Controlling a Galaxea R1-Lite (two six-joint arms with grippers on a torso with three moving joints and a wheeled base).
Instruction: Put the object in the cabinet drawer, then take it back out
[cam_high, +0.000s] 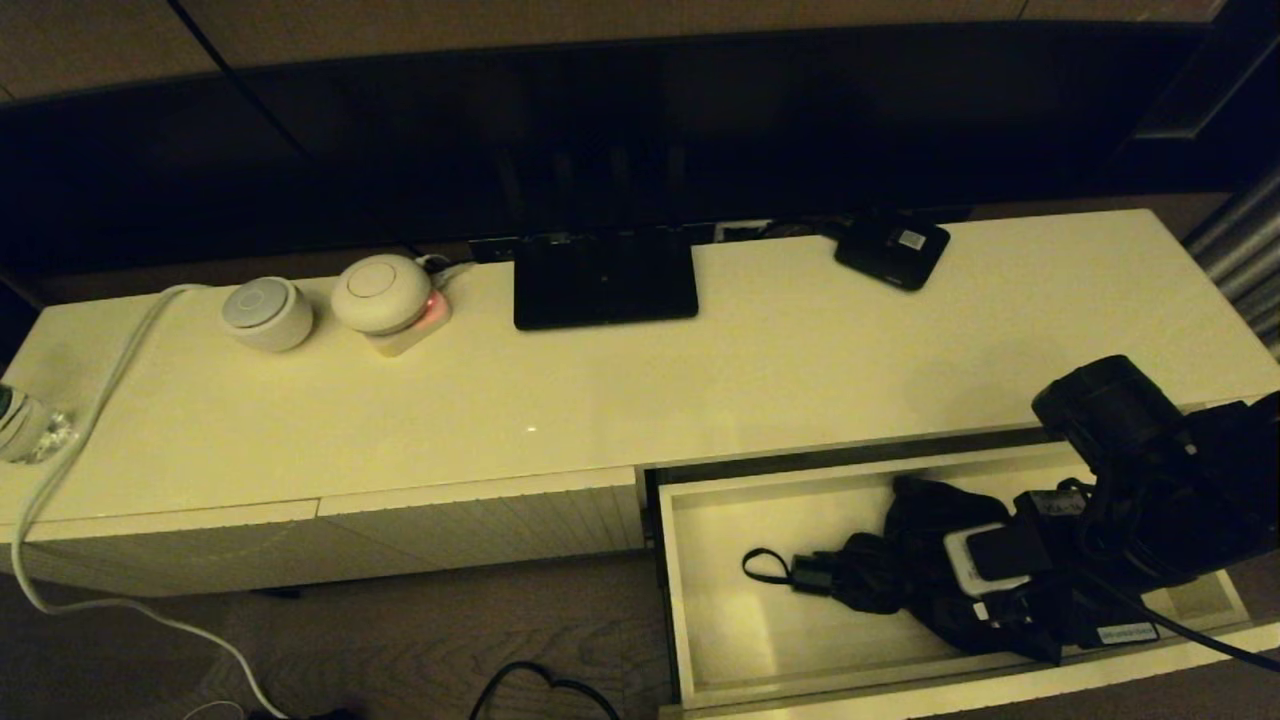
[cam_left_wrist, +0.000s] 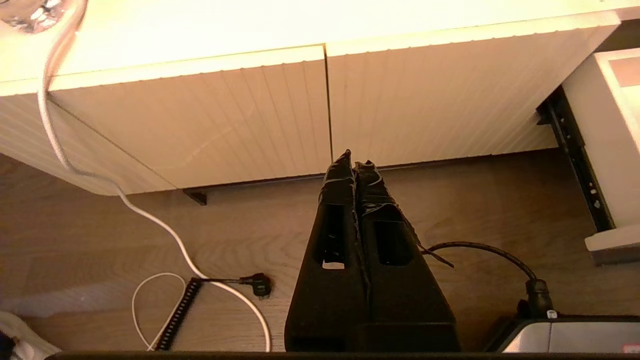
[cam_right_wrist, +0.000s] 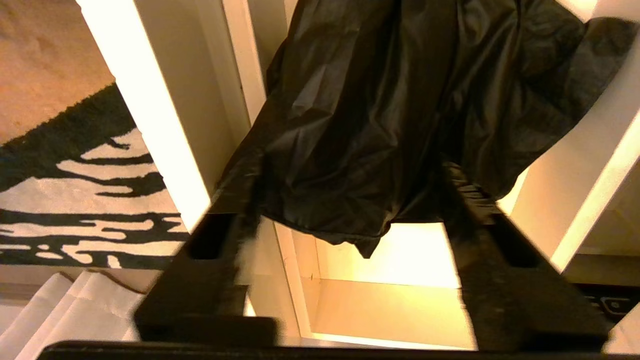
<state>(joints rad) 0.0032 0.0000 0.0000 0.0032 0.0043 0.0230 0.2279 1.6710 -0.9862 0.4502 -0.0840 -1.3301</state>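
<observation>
The black umbrella (cam_high: 900, 555) lies inside the pulled-out cabinet drawer (cam_high: 672, 600), its short handle (cam_high: 815, 572) and wrist loop (cam_high: 762, 565) pointing toward the drawer's left end. My right gripper (cam_right_wrist: 347, 185) is down in the drawer's right half, open, with one finger on each side of the bunchy canopy (cam_right_wrist: 380, 110). In the head view the right arm (cam_high: 1150, 480) covers the umbrella's right end. My left gripper (cam_left_wrist: 356, 160) hangs parked low in front of the closed ribbed fronts, shut and holding nothing.
On the cabinet top stand a flat black stand (cam_high: 605, 280), a small black box with a white label (cam_high: 892, 250) and two round white devices (cam_high: 267, 312). A white cable (cam_high: 90, 430) trails down its left end to the floor. A patterned rug (cam_right_wrist: 60, 210) lies beside the drawer.
</observation>
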